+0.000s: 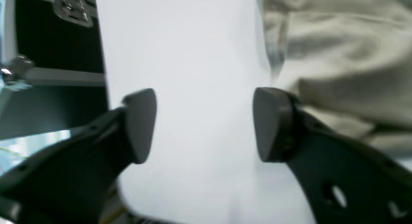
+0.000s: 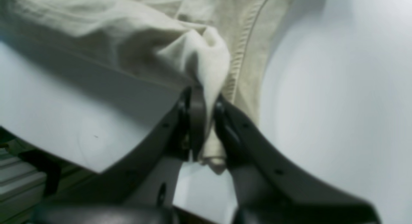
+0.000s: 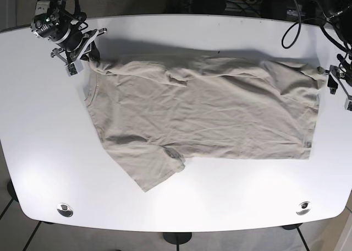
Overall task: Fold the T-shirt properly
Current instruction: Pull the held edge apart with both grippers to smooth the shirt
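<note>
No readable text, labels, brand names, numbers or signs appear in any of the three camera views. The beige T-shirt [image 3: 203, 110] is plain fabric with no print or visible tag. The white table [image 3: 176, 201] beneath it carries no markings that can be read. The dark case [image 1: 58, 47] seen beyond the table edge in the left wrist view has metal fittings, but they are blurred and show no legible lettering.
</note>
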